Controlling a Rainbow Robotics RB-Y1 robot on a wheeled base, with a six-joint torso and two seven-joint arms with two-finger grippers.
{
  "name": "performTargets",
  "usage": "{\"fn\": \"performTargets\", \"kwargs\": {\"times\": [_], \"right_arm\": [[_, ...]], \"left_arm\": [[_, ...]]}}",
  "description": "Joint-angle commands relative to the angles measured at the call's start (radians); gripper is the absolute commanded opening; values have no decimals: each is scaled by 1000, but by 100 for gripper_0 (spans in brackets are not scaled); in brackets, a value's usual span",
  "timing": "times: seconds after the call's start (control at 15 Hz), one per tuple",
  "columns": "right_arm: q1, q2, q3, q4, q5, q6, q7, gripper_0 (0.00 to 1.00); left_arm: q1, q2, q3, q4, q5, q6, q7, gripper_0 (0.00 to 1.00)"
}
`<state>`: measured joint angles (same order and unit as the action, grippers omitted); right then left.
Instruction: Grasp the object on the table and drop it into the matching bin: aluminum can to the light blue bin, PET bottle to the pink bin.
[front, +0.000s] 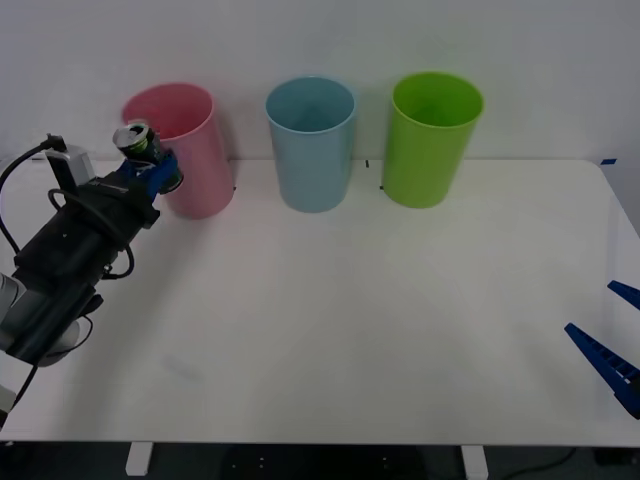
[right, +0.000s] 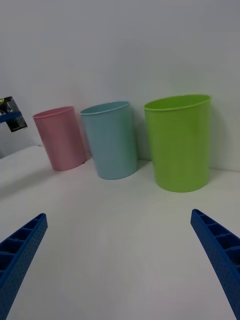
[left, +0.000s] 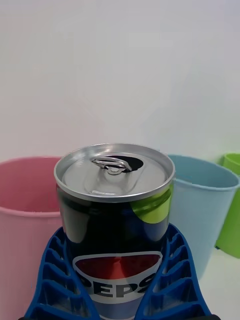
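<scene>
My left gripper (front: 152, 172) is shut on the aluminum can (front: 143, 146), a small dark can with a silver top and pull tab, held upright in the air at the far left, just in front of the pink bin (front: 185, 150). Up close, the can (left: 116, 220) sits between the blue fingers (left: 55, 280), its red-white-blue logo facing the camera. The light blue bin (front: 311, 142) stands to the right of the pink one. My right gripper (front: 615, 345) is open, raised above the table's right edge. From the right wrist, the pink bin (right: 61, 137) and light blue bin (right: 111, 139) stand side by side.
A green bin (front: 433, 136) stands right of the light blue one, all three in a row at the back of the white table (front: 360, 330). A white wall rises behind them. The green bin (right: 181, 142) is the nearest to the right gripper.
</scene>
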<state>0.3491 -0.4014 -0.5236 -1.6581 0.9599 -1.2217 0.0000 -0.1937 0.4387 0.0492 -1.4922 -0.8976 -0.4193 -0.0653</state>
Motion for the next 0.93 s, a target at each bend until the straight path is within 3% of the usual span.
{"fn": "performTargets", "kwargs": {"times": [0.07,0.4,0.93], "right_arm": [[0,0,0,0,0,0,0,100],[0,0,0,0,0,0,0,100],[0,0,0,0,0,0,0,100]], "left_arm": [[-59,61,-48,1,46,-1,59,0],[-171,78,-88,17,60,22,90,0],[-503,51,-264,311,89,86,96,1]]}}
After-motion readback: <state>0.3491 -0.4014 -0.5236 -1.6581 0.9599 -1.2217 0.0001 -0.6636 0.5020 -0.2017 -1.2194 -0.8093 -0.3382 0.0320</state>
